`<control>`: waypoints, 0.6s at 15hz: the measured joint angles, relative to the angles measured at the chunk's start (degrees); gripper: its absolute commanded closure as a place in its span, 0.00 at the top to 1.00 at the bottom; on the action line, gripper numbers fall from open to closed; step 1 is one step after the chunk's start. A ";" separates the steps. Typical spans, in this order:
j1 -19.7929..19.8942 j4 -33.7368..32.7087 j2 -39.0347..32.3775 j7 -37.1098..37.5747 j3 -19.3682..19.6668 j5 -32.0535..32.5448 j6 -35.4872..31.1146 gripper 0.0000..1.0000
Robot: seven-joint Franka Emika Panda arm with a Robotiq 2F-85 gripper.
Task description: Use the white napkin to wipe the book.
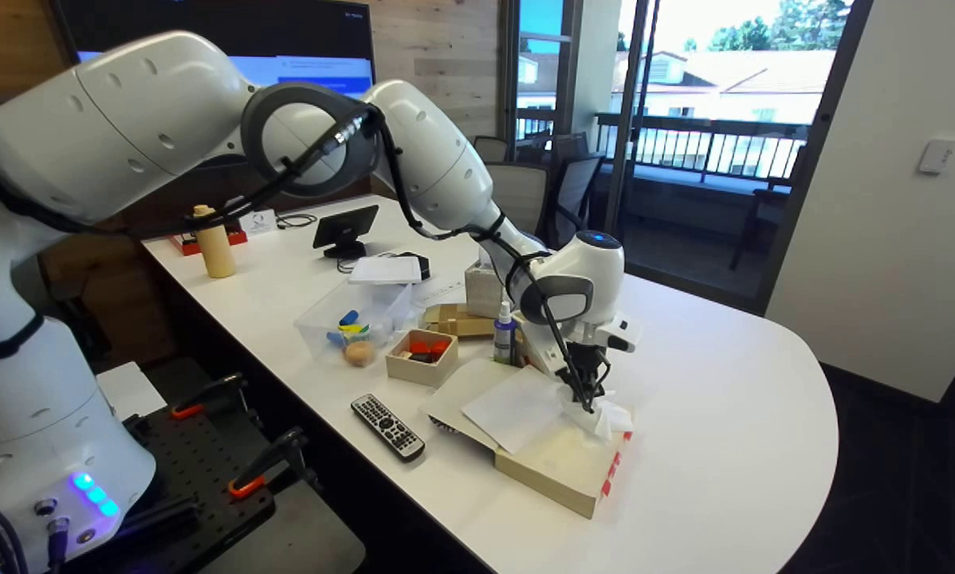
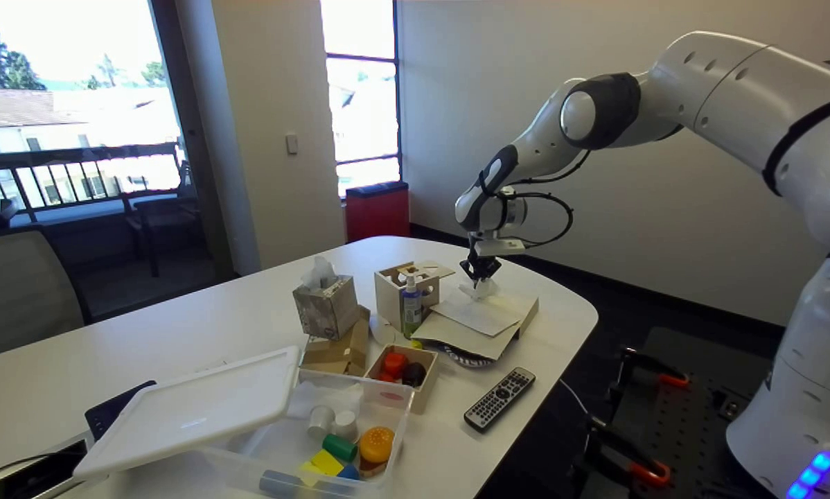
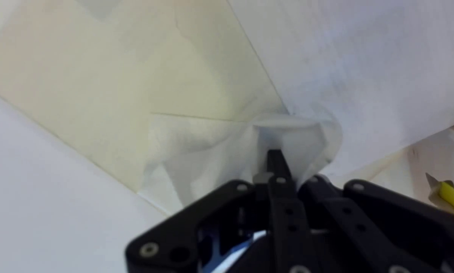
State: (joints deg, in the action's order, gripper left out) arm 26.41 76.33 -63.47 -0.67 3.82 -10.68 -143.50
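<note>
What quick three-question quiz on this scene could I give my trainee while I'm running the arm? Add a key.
1. In the wrist view, what is the gripper holding?
2. True or false: the remote lies apart from the book.
3. Which colour shows inside the low open wooden box: (a) green, (b) blue, (c) red?

Key: 1. The white napkin. 2. True. 3. c.

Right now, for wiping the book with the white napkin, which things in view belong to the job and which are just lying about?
Part of the job:
white napkin, held in the jaws
book, under the napkin

Just lying about:
remote
small wooden box
clear plastic bin
tissue box
spray bottle
</note>
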 measured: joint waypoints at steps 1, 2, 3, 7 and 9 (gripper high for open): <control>0.19 -0.83 -0.55 0.13 0.30 0.00 0.00 0.00; 0.40 -1.52 -1.06 0.25 0.67 0.00 0.02 0.00; 0.68 -2.06 -1.50 0.42 1.01 0.00 0.13 0.00; 0.89 -2.45 -2.11 1.03 2.73 0.00 1.64 0.00; 0.88 -2.45 -2.12 1.03 2.74 0.00 3.59 0.00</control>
State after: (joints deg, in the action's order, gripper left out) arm 27.29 73.87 -65.59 0.36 6.56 -10.68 -139.91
